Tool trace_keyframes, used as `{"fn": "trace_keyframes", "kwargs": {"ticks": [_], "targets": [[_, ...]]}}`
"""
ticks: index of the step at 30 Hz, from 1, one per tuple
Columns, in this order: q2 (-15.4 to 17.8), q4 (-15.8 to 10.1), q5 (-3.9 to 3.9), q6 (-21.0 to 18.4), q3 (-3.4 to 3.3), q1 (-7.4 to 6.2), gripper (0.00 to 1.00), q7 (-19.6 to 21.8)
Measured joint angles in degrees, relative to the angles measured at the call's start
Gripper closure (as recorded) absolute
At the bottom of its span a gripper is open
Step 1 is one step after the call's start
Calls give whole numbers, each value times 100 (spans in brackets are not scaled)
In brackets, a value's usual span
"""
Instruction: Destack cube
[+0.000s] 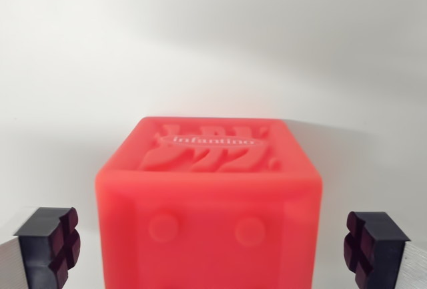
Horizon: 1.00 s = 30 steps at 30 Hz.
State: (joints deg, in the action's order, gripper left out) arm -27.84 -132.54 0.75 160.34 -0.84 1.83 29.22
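Observation:
A red soft cube [208,202] fills the lower middle of the wrist view. Its side toward the picture's top carries raised lettering and a white "Infantino" mark, and its top face shows two round bumps. My gripper [210,247] is open and straddles the cube. One dark finger pad [55,243] stands at the wrist view's left, apart from the cube's side, and the other pad [370,245] stands at the wrist view's right, also with a gap. Whatever lies under the cube is hidden.
A plain white surface [213,49] stretches behind and around the cube, with soft shadows at the cube's sides.

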Motion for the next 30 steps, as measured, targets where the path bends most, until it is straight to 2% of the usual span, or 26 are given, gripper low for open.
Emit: {"fn": "trace_keyframes", "kwargs": {"ticks": [16, 30], "targets": [[702, -150, -3, -542, -16, -12, 0, 1], [1500, -207, -23, -1275, -23, -14, 0, 13]]}}
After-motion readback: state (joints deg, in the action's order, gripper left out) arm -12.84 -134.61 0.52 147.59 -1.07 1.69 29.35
